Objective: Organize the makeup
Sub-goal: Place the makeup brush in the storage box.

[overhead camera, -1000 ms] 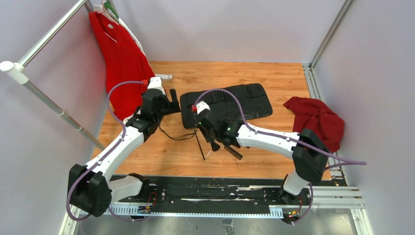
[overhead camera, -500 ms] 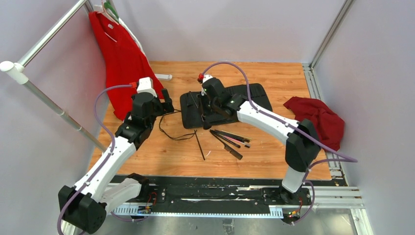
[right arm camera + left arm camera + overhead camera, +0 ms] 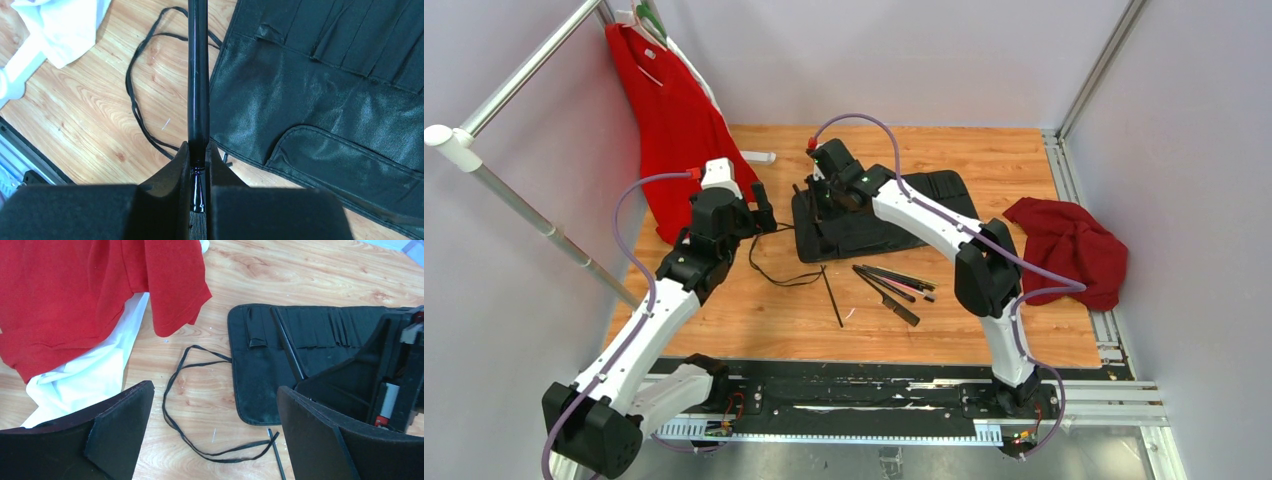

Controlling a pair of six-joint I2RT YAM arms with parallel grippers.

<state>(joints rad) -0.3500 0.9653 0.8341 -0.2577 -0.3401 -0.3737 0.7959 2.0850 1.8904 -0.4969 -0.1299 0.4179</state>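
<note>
Black brush (image 3: 198,75), pinched in right gripper (image 3: 198,150)

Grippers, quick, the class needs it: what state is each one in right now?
Left gripper: open, holding nothing.
Right gripper: closed on a black makeup brush.

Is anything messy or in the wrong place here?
Yes. Several brushes lie loose on the table near the case, not in its slots, and a red cloth sits crumpled at the right edge. The right gripper holds one brush.
</note>
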